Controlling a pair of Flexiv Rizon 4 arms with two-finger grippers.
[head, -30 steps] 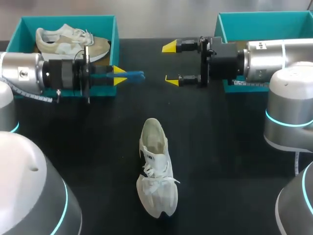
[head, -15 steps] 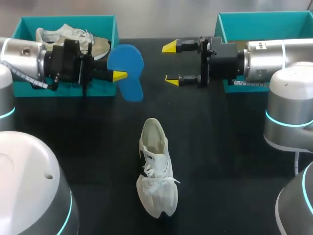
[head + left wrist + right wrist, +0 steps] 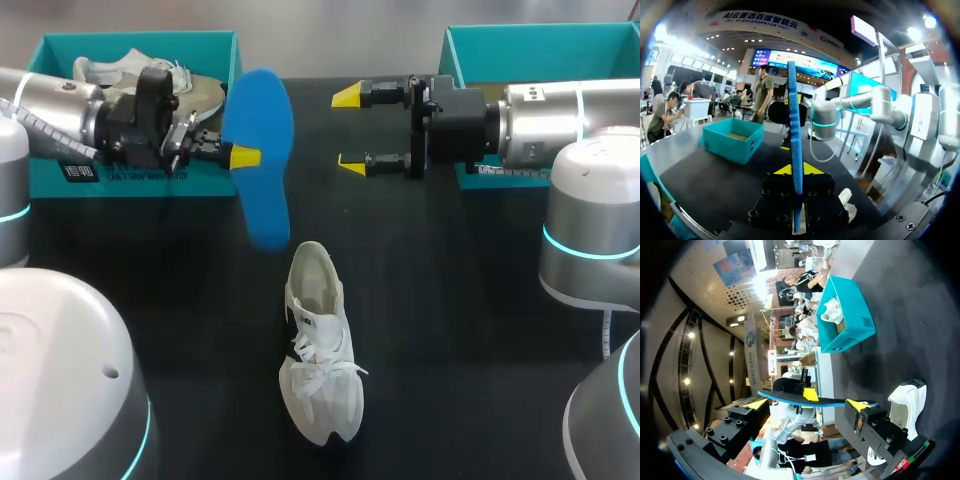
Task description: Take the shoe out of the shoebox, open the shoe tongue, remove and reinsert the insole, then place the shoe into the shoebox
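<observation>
A white shoe (image 3: pixel 318 345) lies on the black table (image 3: pixel 450 300), its toe toward the near edge and its laces loose. My left gripper (image 3: pixel 240 156) hovers beyond its heel, shut on a blue insole (image 3: pixel 262 150) whose lower end hangs just above the shoe's heel. In the left wrist view the insole (image 3: pixel 793 120) stands edge-on between the yellow tips of my left gripper (image 3: pixel 794 171). My right gripper (image 3: pixel 350 128) is open and empty, just right of the insole. The right wrist view shows the insole (image 3: pixel 790 398) ahead of my right gripper (image 3: pixel 806 406), with the shoe (image 3: pixel 907 402) beside it.
A teal shoebox (image 3: pixel 215 45) at the back left holds a second pale shoe (image 3: pixel 140 82). Another teal shoebox (image 3: pixel 470 45) stands at the back right, behind my right arm. The left wrist view shows that box (image 3: pixel 732 142) across the table.
My left wrist has turned, so the insole went from edge-on to broadside and now hangs down toward the shoe. The right arm has not moved.
</observation>
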